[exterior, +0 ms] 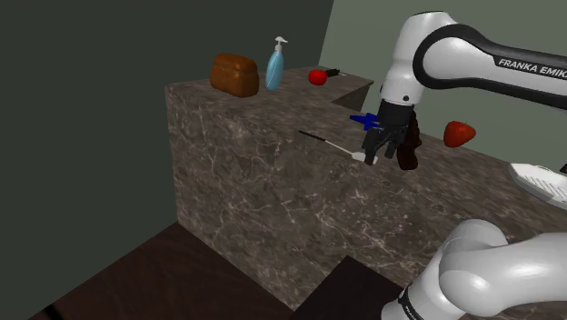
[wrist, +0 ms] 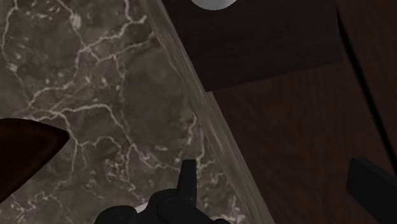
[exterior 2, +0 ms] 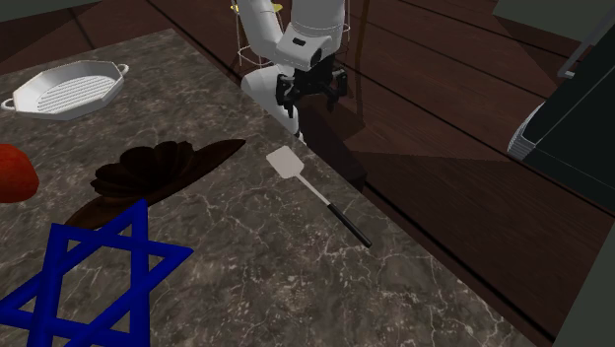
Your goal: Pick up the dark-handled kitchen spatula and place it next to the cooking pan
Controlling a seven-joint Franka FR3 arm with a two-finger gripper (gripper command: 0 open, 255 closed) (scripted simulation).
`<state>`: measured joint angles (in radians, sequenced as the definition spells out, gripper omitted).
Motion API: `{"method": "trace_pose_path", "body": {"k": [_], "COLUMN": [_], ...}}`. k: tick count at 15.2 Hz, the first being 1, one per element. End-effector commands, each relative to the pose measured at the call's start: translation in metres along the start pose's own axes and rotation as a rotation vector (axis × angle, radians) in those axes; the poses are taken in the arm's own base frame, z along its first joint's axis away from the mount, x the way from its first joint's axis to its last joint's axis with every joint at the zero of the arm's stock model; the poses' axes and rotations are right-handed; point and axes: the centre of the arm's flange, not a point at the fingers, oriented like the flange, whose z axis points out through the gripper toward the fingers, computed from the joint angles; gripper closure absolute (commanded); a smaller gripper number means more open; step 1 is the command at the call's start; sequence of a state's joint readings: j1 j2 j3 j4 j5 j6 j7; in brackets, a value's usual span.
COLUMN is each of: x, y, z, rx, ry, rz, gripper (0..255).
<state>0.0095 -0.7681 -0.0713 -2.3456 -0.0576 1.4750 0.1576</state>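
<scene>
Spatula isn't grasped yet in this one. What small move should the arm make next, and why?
Probably shift the open gripper along the spatula toward its dark handle, then lower over it. The spatula lies flat near the counter edge, untouched. The gripper hovers above the pale blade end, with nothing between its fingers, so it seems misplaced for a handle grasp.
</scene>
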Motion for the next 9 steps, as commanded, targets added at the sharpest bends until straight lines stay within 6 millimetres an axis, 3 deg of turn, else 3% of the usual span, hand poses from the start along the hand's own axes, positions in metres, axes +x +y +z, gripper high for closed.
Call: {"method": "trace_pose_path", "body": {"k": [1,9], "x": [0.000,0.087], "y": [0.000,0.033], "z": [0.000,-0.001], "rx": [0.000,0.010], "ry": [0.000,0.095], "rz": [0.000,-0.236], "gripper": [0,0]}}
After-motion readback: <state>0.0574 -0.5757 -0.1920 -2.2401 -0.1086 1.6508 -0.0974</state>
